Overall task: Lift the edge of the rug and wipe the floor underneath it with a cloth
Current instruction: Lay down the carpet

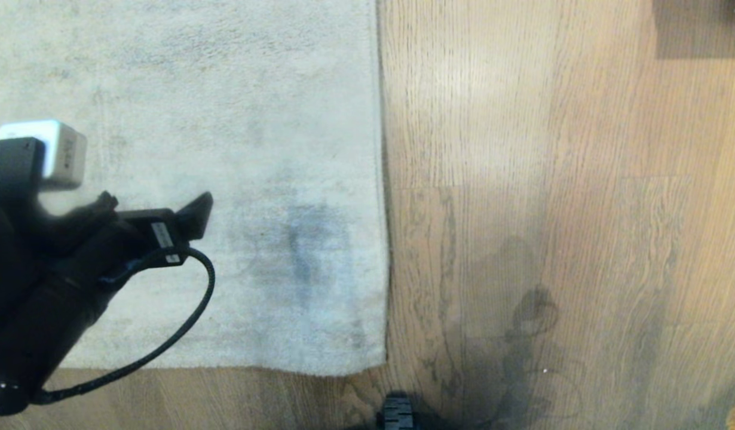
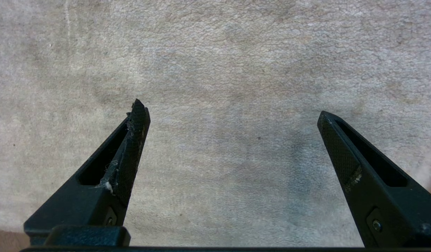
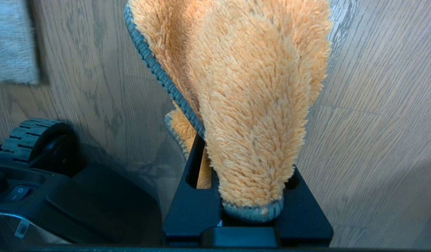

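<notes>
The straight border and corner of the large pale grey short-pile rug [image 1: 376, 239] lie flat on the brown wood-grain plank floor [image 1: 553, 179]. In the head view the edge runs from the top of the picture down to a corner near the bottom middle, and the tan backing does not show. There is a darker greyish patch [image 1: 302, 251] on the pile near this edge.

We see our left gripper [image 1: 155, 209] above the rug, well inside from the border, and it does not touch the edge. In the left wrist view its two black textured fingers [image 2: 131, 150] stand wide apart and hold nothing; only the grey pile shows between them. Some pale fluff sticks on the inner side of one finger. A black cable [image 1: 188, 322] loops from the left gripper out over the rug and back to the left arm.

The small fluffy orange cloth with the grey-blue stitched border [image 3: 257, 98] is in our right gripper [image 3: 248, 185]. Its fingers are narrow and pinch the lower part of the cloth, and the rest of the cloth hangs in front of the floor planks. The right gripper does not show in the head view.

Beside the right gripper, in its wrist view, is the black base of the robot with a ribbed wheel [image 3: 29, 134]. The rug corner [image 3: 12, 42] shows far off in the same view.
</notes>
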{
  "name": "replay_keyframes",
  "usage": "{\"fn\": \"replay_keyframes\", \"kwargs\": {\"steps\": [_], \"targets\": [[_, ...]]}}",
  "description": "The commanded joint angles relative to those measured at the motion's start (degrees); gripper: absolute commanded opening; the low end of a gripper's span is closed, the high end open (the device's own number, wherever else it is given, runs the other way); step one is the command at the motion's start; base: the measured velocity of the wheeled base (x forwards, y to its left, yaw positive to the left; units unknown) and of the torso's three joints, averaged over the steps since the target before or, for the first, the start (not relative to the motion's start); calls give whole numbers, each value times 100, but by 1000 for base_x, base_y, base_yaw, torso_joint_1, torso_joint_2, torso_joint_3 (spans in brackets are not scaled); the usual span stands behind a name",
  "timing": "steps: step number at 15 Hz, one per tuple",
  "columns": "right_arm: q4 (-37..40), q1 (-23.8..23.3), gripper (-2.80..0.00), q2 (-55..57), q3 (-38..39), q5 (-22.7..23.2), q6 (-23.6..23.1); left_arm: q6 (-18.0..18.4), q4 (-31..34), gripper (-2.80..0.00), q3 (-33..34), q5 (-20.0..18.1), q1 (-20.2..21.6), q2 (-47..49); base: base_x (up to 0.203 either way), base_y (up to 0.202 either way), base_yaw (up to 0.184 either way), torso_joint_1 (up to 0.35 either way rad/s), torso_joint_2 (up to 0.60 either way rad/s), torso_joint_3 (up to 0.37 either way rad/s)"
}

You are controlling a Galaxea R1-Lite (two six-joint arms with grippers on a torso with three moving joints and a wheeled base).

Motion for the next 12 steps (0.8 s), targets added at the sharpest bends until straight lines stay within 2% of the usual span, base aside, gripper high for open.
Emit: {"fn": "replay_keyframes", "kwargs": {"steps": [1,5,7,12], "targets": [[2,2,-280,7,-5,5,-9,67,-14,0,102,23,-15,-35,0,0,0,0,0,0],[2,2,-280,7,-4,5,-9,226,43,0,548,0,-31,6,0,0,0,0,0,0],[2,-2,-280,7,-1,5,-9,524,56,0,866,-6,-22,17,0,0,0,0,0,0],[2,2,-280,7,0,5,-9,589,256,0,1261,-30,-5,67,0,0,0,0,0,0]]}}
